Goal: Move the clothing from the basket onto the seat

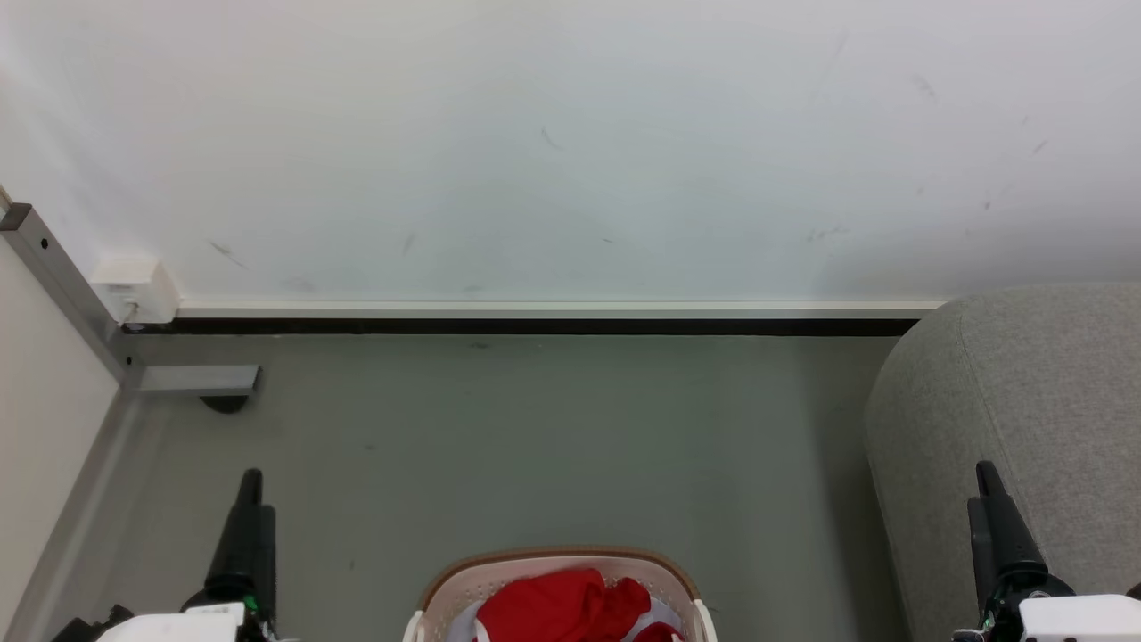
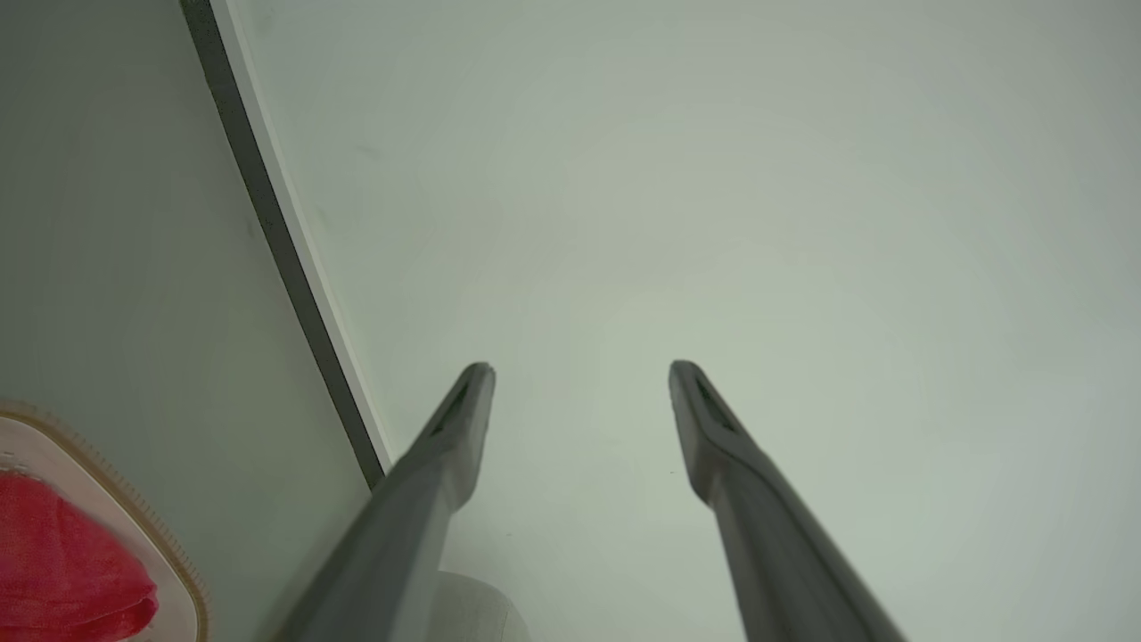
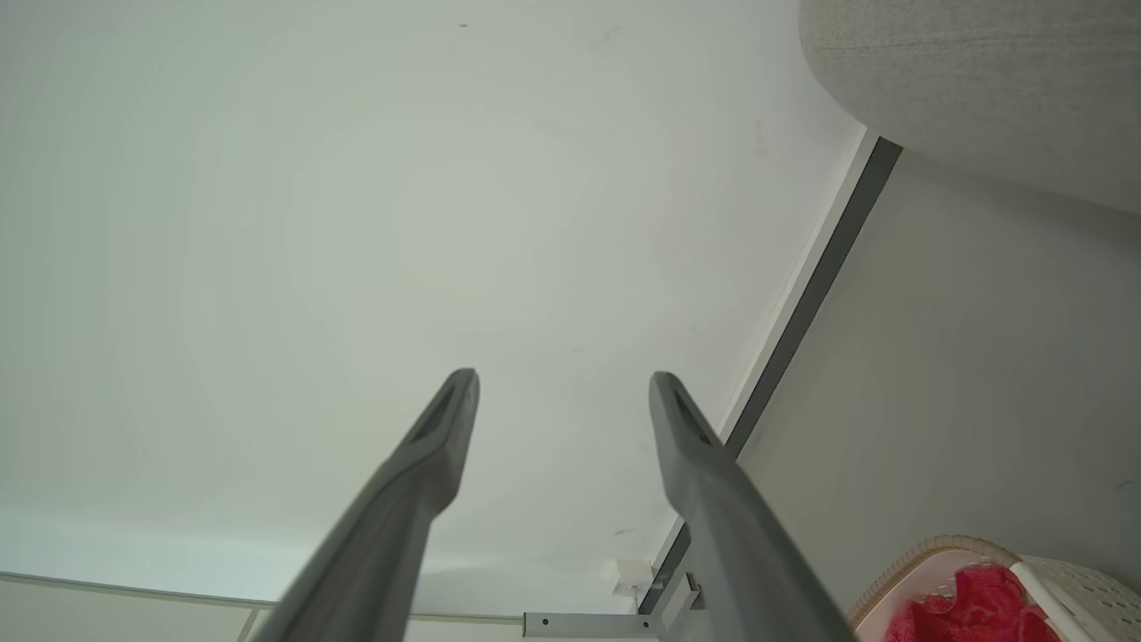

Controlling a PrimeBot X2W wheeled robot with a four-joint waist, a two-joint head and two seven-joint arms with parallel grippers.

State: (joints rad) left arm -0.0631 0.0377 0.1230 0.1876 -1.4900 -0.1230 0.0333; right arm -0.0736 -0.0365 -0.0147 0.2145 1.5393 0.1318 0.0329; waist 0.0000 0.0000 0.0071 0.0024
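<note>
Bright red clothing lies bunched inside the cream basket with a brown rim, on the floor at the bottom middle of the head view. The grey woven seat stands at the right. My left gripper is at the lower left, left of the basket, and my right gripper is at the lower right, in front of the seat's side. In the left wrist view my left gripper is open and empty; the basket and clothing show at the lower left. My right gripper is open and empty too, with the seat, basket and clothing in its view.
A white wall with a dark skirting strip runs across the back. A grey metal frame foot and a white wall box sit at the left. Grey floor lies between the basket and the wall.
</note>
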